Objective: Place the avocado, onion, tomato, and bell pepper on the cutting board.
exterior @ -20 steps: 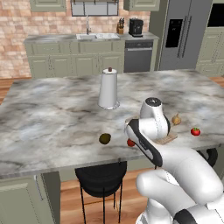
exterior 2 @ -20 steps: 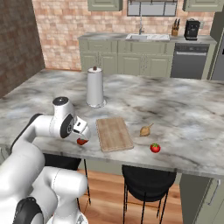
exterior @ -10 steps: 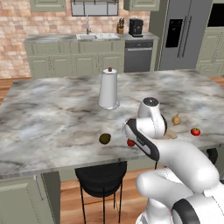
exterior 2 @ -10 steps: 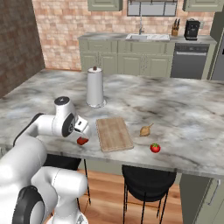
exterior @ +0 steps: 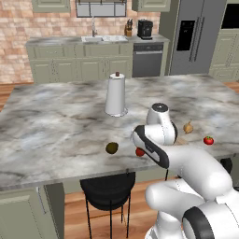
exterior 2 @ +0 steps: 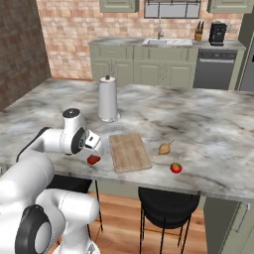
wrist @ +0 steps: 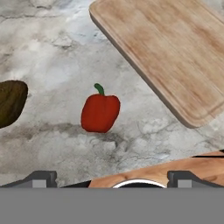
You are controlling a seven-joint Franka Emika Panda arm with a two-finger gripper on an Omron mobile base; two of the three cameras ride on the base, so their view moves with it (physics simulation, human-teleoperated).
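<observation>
The red bell pepper (wrist: 100, 112) lies on the marble counter just under my gripper (wrist: 112, 179), which hovers above it, open, with nothing between its fingers. The wooden cutting board (wrist: 170, 57) lies bare just beyond the pepper. The dark olive avocado (wrist: 11, 103) rests on the pepper's other side. From the right base view, my gripper (exterior 2: 94, 150) hangs over the bell pepper (exterior 2: 93, 159), left of the cutting board (exterior 2: 130, 151); the tan onion (exterior 2: 164, 147) and the tomato (exterior 2: 175, 167) lie right of the board. The left base view shows the avocado (exterior: 111, 148), bell pepper (exterior: 139, 151), onion (exterior: 188, 127) and tomato (exterior: 208, 140).
A white paper towel roll (exterior 2: 107, 99) stands upright behind the board. The counter's front edge (exterior 2: 124, 178) runs close to the pepper, with black stools (exterior 2: 167, 201) below it. A sink and cabinets line the far wall.
My arm has edged slightly sideways over the bell pepper. The produce and the board have not moved, and the gripper stays open.
</observation>
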